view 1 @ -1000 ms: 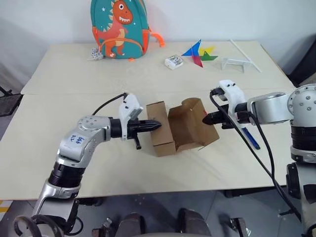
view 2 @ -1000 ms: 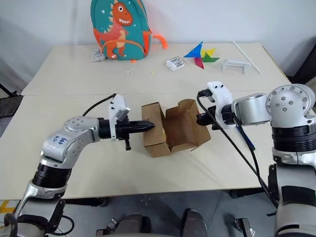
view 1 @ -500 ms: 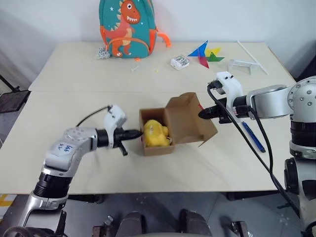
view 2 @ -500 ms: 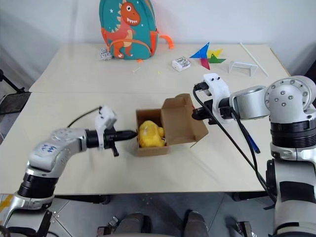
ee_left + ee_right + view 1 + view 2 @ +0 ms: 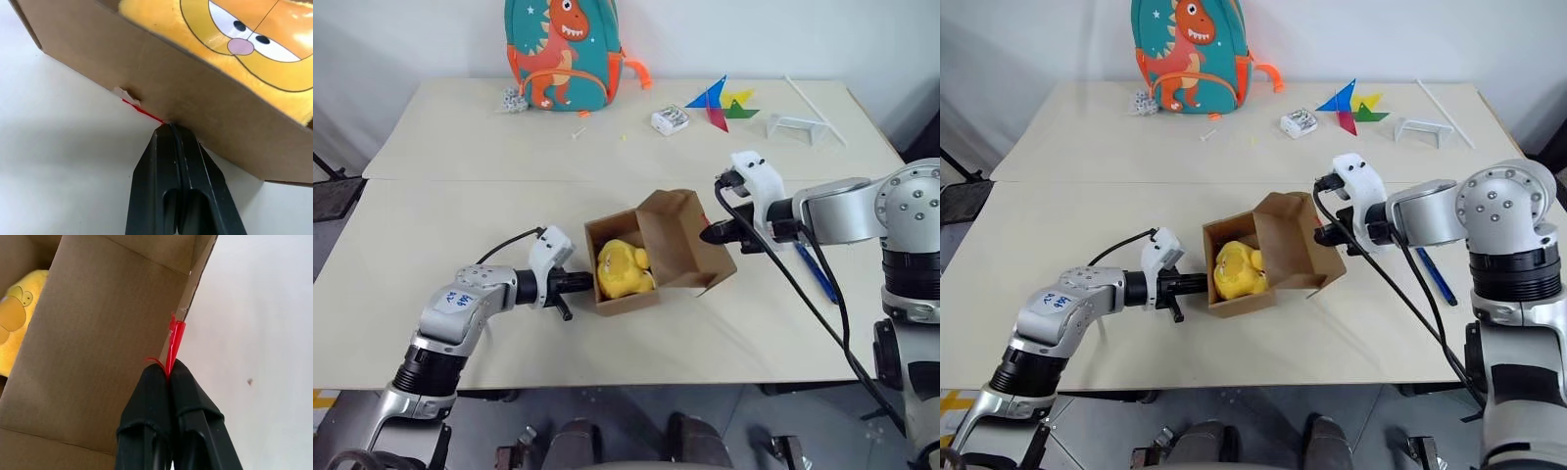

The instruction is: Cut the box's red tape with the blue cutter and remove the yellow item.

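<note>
Left tool point(image 5: 590, 282) low over the pale bench point(image 5: 440, 215), black fingers point(image 5: 178, 191) pressed tight together, tips against the lower edge of the near wall of the small brown corrugated cardboard box point(image 5: 636, 257). In the left wrist view, a thin torn sliver of red tape right at those tips, along the box's bottom edge; whether it is pinched between the fingers cannot be told.

Box near the middle of the bench, open at the top, its wide flap point(image 5: 683, 235) thrown back toward the right. Inside, the bright yellow fluffy plush item point(image 5: 622, 269), filling most of the compartment, a cartoon face with a pink nose showing in the left wrist view.

Right tool point(image 5: 708, 233) at the outer edge of the raised flap, fingers point(image 5: 168, 391) closed with a short bright red tape strip point(image 5: 174, 340) pinched between the tips, the strip running along the flap's edge.

Further right, the slim dark blue pen-like cutter point(image 5: 814, 271) flat on the bench, well apart from the box, beside the right arm.

Along the far edge of the bench: a teal dinosaur backpack point(image 5: 566, 51), a small white packet point(image 5: 670, 120), a multicoloured paper pinwheel point(image 5: 715, 103), a small clear stand point(image 5: 797, 126).
</note>
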Robot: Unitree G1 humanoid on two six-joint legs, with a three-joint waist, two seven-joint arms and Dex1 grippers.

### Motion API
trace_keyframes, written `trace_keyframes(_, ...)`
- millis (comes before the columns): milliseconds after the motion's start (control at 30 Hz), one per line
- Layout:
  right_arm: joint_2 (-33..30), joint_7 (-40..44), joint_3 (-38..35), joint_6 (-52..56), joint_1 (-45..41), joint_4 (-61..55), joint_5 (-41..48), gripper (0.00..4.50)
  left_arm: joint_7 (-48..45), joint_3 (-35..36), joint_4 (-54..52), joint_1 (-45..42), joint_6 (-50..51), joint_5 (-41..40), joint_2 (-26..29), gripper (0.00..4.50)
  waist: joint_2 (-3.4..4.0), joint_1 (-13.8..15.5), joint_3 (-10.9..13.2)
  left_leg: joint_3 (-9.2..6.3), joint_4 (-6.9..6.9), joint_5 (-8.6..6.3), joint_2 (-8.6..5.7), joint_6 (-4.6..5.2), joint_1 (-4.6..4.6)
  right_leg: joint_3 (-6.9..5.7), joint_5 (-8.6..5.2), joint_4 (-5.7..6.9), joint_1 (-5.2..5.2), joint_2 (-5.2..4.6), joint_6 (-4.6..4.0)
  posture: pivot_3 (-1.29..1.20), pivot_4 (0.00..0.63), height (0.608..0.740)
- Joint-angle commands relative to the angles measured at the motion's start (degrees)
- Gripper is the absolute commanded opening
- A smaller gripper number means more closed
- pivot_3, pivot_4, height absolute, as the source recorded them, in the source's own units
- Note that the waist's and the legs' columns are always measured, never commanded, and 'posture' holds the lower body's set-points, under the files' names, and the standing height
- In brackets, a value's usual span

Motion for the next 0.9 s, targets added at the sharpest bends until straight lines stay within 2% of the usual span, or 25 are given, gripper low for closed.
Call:
trace_keyframes(33,-1.44,2.15,-0.11,0.29,0.91,-2.77,-1.2,0.03,-0.69,1.09,-1.42,-1.62,-1.04,-0.66,0.12,0.0,0.0,-0.06,0.0,0.0,0.0,0.0,0.0,0.0,0.0,0.01,0.0,-0.01,0.0,0.0,0.0,0.0,0.15,0.74)
trace_keyframes(100,-1.49,2.95,-0.72,0.29,1.6,-3.5,-1.99,0.03,-0.75,1.03,-1.75,-1.52,-0.94,-0.65,0.16,0.0,0.0,-0.1,0.0,0.02,0.0,0.0,0.0,0.0,0.01,0.01,0.0,-0.01,0.0,0.0,0.0,0.0,0.15,0.74)
trace_keyframes(133,-1.49,3.53,-1.16,0.29,1.82,-3.9,-1.92,0.45,-0.71,1.01,-1.98,-1.45,-0.87,-0.65,0.12,0.0,0.0,-0.11,0.0,0.02,0.0,0.0,0.0,0.0,0.01,0.01,0.0,0.0,0.0,0.0,0.0,0.0,0.15,0.74)
trace_keyframes(167,-1.31,3.97,-1.67,0.29,1.88,-4.21,-1.94,0.62,-0.67,1.01,-2.1,-1.38,-0.88,-0.65,0.06,0.0,0.0,-0.11,0.0,0.02,0.0,0.0,0.0,0.0,0.01,0.01,0.0,0.0,0.0,0.0,0.0,0.0,0.15,0.74)
trace_keyframes(267,-0.69,6.24,-5.25,-0.09,1.69,-5.45,-2.18,1.55,-0.56,0.96,-2.54,-1.11,-0.99,-0.61,-0.01,0.0,0.0,-0.11,0.0,0.02,0.0,0.0,0.0,0.0,0.01,0.01,0.0,0.0,0.0,0.0,0.0,0.0,0.15,0.74)
trace_keyframes(333,-1.48,8.98,-7.81,-1.61,2.32,-6.97,-2.45,2.29,-0.53,1.06,-2.85,-0.86,-1.08,-0.67,-0.02,0.0,0.0,-0.09,0.0,0.02,0.01,0.0,0.0,0.0,0.01,0.01,0.0,-0.01,0.0,0.0,0.0,0.0,0.15,0.74)
trace_keyframes(400,-3.03,11.72,-9.86,-2.11,3.74,-8.4,-2.91,2.83,-0.62,1.14,-3.0,-0.55,-1.66,-0.44,0.24,0.0,0.0,0.06,0.0,0.02,0.01,0.0,0.0,0.0,0.01,0.01,0.0,0.0,0.0,0.0,0.0,0.0,0.15,0.74)
trace_keyframes(500,-6.87,20.39,-13.41,-6.58,8.42,-11.89,-3.57,3.86,-0.72,1.56,-3.4,-0.21,-2.37,-0.49,0.48,0.0,-0.02,0.39,0.01,-0.03,0.02,-0.01,-0.01,0.01,0.0,-0.01,0.01,-0.02,0.05,0.0,0.02,0.0,0.15,0.74)
trace_keyframes(567,-7.86,27.46,-17.15,-14.07,13.33,-14.2,-5.61,4.49,-1.17,2.16,-3.36,0.17,-3.33,-0.43,1.09,0.0,-0.05,0.29,0.03,-0.01,0.03,-0.02,-0.04,0.02,-0.02,0.0,0.01,-0.11,0.06,-0.01,0.03,0.0,0.15,0.74)
trace_keyframes(667,-7.33,35.38,-24.77,-25.23,20.23,-10.63,-9.37,4.49,-2.87,3.99,-2.93,0.8,-7.33,-0.08,2.96,0.0,-0.06,0.13,0.03,0.02,0.03,-0.02,-0.03,0.02,0.02,0.01,0.01,-0.12,0.08,0.0,0.03,0.0,0.15,0.74)
trace_keyframes(733,-7.82,42.56,-26.17,-33.85,24.82,-9.58,-14.01,4.49,-4.62,5.66,-2.34,1.6,-10.73,0.03,4.69,0.0,-0.08,0.06,0.04,0.1,0.05,-0.02,-0.03,0.02,0.05,0.05,0.01,-0.12,0.08,0.0,0.03,0.0,0.15,0.74)
trace_keyframes(800,-7.71,46.02,-26.63,-37.28,27.7,-8.56,-15.92,4.49,-5.74,8.2,-1.2,2.54,-15.23,0.18,6.06,0.0,-0.08,-0.06,0.05,0.13,0.04,-0.02,-0.03,0.02,0.1,0.07,0.01,-0.1,0.09,0.0,0.03,0.0,0.15,0.74)
trace_keyframes(900,-3.96,51.69,-29.23,-44.97,29.28,-9.46,-15.59,4.49,-8.07,14.15,1.0,4.77,-20.75,-1.71,7.61,0.0,-0.08,-0.37,0.05,0.22,0.07,-0.02,-0.02,0.02,0.16,0.13,0.01,-0.07,0.09,0.0,0.03,0.0,0.15,0.74)
